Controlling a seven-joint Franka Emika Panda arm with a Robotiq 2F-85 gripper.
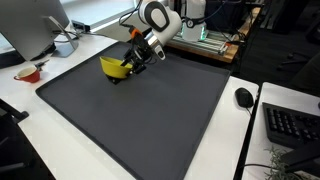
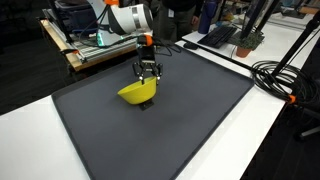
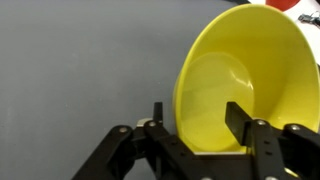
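Observation:
A yellow bowl (image 1: 115,67) sits tilted on the dark grey mat (image 1: 150,115), with one side of its rim raised. It shows in both exterior views (image 2: 138,93). My gripper (image 1: 134,60) is at the raised rim, seen from above in an exterior view (image 2: 147,72). In the wrist view the gripper (image 3: 200,125) straddles the bowl (image 3: 245,70) wall: one finger is inside the bowl and the other is outside. The jaws are opening around the wall.
A red cup (image 1: 29,73) and a white container (image 1: 64,45) stand on the white table beside the mat. A mouse (image 1: 244,97) and keyboard (image 1: 292,122) lie past the other side. Cables (image 2: 275,75) run along the mat's edge.

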